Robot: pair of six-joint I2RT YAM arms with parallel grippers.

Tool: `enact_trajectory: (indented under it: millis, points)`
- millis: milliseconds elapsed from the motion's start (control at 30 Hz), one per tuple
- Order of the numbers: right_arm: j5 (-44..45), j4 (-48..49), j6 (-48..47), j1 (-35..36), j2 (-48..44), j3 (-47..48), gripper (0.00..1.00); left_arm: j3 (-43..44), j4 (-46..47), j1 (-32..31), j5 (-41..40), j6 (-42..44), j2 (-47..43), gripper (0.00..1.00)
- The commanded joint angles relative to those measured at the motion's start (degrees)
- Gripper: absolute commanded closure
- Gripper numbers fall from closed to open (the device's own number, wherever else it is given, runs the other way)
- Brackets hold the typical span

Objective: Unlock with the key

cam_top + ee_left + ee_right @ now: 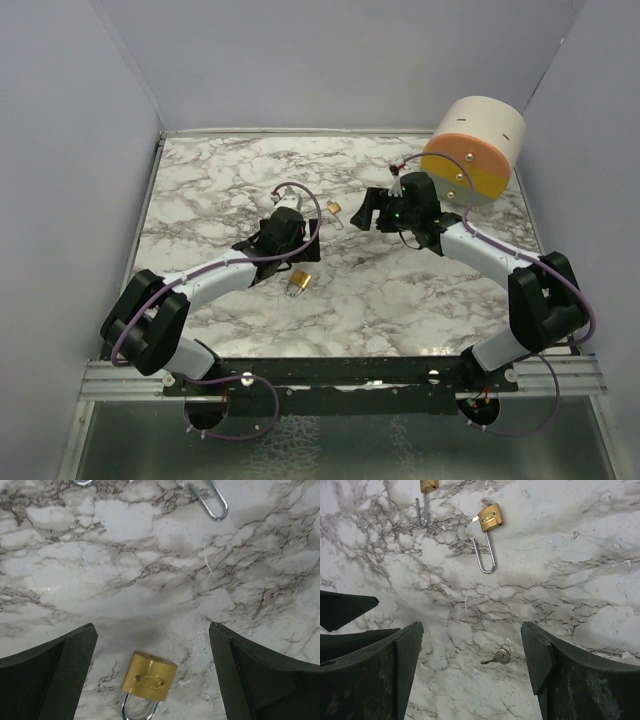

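Key lies flat on the marble table, low in the middle of the right wrist view, between the two fingers of the right gripper but touching neither. Its long axis is almost level in that frame: the round head is at the right, and the blade points left and a little down. The jaws of this gripper stand wide apart and hold nothing.

In the left wrist view the key is small, at the middle right. There its axis runs on a diagonal, head at the upper right and blade at the lower left. In the top view it is only a speck near the centre of the table, and its direction cannot be read.

Higher in the right wrist view lies a brass padlock. Its long shackle points down the frame, towards the key but well apart from it. The left wrist view shows only a long shackle loop at its top edge.

A second padlock sits low in the left wrist view, between the fingers of the left gripper, with its shackle towards the bottom edge. These jaws are wide open too and touch nothing.

At the top left edge of the right wrist view is another brass body, cut off by the frame. Whether it is the second padlock I cannot tell.

The top view shows both arms. It also shows a round drum, white with an orange and yellow face, at the upper right of the table.
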Motion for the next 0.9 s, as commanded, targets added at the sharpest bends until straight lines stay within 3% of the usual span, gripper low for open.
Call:
enact_trajectory:
  millis: [0,500,867]
  points:
    - [-2.50,-0.34,-0.49,0.06,1.03,2.02,0.20,-2.24,-5.36,-0.20,3.88,-2.32,-2.55,0.02]
    - [-2.74,-3.11,-1.92,0.06,0.72,-0.79,0.20,-2.76,-8.63,-5.39,3.99,-1.40,-0.93,0.03]
    - [-8.24,-8.41,-4.21,0.05,5.54,-1.33,0.30,7.19,-8.49,-6.13,1.54,3.81,6.20,0.04]
